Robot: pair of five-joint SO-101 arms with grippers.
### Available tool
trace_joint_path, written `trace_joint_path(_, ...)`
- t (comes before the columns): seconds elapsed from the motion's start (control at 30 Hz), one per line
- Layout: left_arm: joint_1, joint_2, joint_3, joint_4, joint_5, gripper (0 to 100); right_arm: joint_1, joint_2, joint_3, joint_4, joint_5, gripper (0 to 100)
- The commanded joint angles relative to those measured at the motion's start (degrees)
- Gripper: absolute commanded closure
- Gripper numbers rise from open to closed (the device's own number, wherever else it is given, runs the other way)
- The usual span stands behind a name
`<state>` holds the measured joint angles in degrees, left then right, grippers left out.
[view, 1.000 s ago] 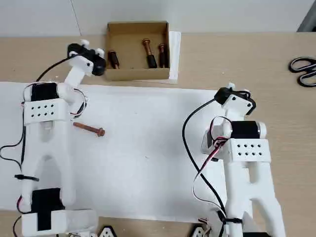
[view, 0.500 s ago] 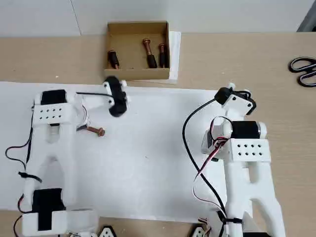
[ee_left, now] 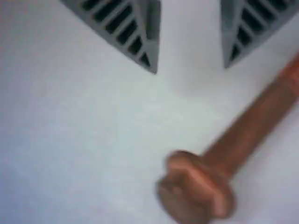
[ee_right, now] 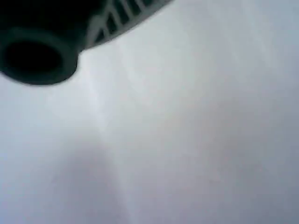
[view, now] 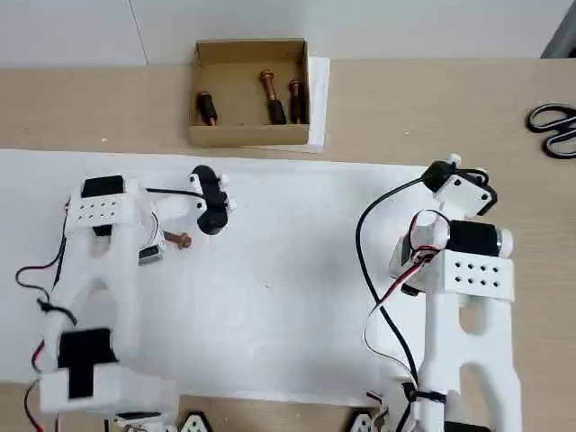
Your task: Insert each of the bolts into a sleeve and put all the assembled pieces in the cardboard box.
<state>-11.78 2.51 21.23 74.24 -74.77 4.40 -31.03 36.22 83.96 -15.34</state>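
Note:
A loose copper bolt (view: 176,239) lies on the white sheet, its shaft partly hidden under my left arm. In the left wrist view its flanged head (ee_left: 196,192) is close below my left gripper (ee_left: 189,70), which is open with nothing between its grey fingers (ee_left: 135,39). The left arm's black head (view: 211,202) hangs just beyond the bolt. The cardboard box (view: 249,135) at the back holds three bolts in black sleeves (view: 275,110). My right gripper (view: 457,185) sits at the sheet's right edge, shut on a black sleeve (ee_right: 36,57) whose bore faces the camera.
Black scissors (view: 553,129) lie at the far right on the wooden table. A white sheet (view: 288,270) covers the table's middle between the two arms. A white slab (view: 319,99) sticks out beside the box.
My left arm has swung back from the box's left side and come down over the loose bolt. The right arm has shifted a little to the right.

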Motion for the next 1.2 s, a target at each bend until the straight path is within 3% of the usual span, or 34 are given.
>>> trace_joint_path(0.0, -0.44, 3.69, -6.9, -0.62, -5.36, 91, 0.48, -1.71, -0.26, -0.22, 0.62, 99.6)
trace_joint_path(0.2, 0.0, 8.88, -16.48, 5.1, -5.45, 91, 0.48, -1.71, -0.26, -0.22, 0.53, 99.6)
trace_joint_path(0.5, 1.14, 10.37, -17.71, 7.91, -5.71, 87, 0.48, -1.71, -0.26, -0.22, 0.26, 99.6)
trace_joint_path(1.17, 6.24, 17.41, -17.89, 5.36, -5.36, 88, 0.48, -1.8, -0.53, 1.1, 0.26, 99.6)
